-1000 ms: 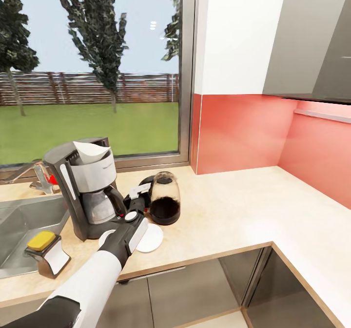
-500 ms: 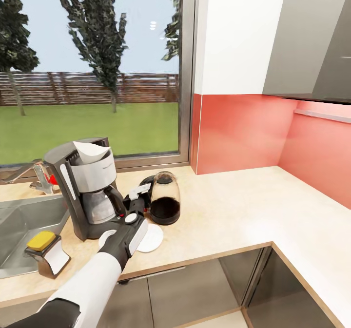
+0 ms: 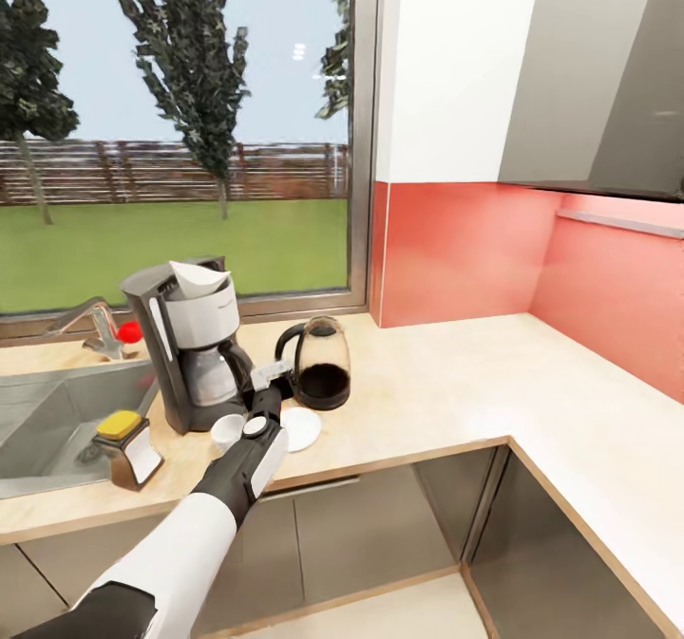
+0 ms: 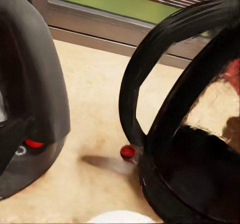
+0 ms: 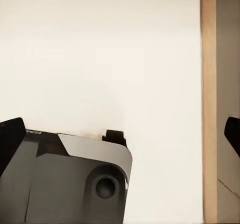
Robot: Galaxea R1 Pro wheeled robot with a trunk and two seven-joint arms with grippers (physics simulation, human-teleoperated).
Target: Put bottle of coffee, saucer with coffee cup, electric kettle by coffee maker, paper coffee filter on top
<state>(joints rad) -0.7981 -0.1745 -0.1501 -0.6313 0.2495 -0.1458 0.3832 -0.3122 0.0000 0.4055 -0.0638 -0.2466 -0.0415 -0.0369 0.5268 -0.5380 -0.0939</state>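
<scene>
Head view puts my left arm reaching up from the lower left toward the bench (image 3: 446, 402), the long beige worktop with the steel sink (image 3: 57, 421) set into it at the left. My left fingers (image 3: 269, 374) sit low in the gap between the coffee maker (image 3: 195, 345) and the electric kettle (image 3: 321, 364), just above the bench; from this angle I cannot tell whether they are apart or together, and the left wrist view does not show their tips either. The coffee maker stands upright near the sink's right edge, with the paper coffee filter (image 3: 201, 278) standing white and pointed in its top. The kettle stands upright just to the right of it, black handle turned toward the machine, dark liquid low inside. In front of the two, the saucer (image 3: 300, 427) lies flat on the bench, and the coffee cup (image 3: 228, 429) stands on the bench just to the left of it, beside my wrist rather than on the plate. The bottle of coffee (image 3: 128, 447) with its yellow cap stands on the bench strip in front of the sink, tilted a little. Left wrist view looks between the machine's dark base (image 4: 30, 114) and the kettle's handle (image 4: 150, 79). Right wrist view shows the dark tips of my right fingers (image 5: 120, 134) at either edge of the picture, spread wide with nothing between them, over a pale surface.
</scene>
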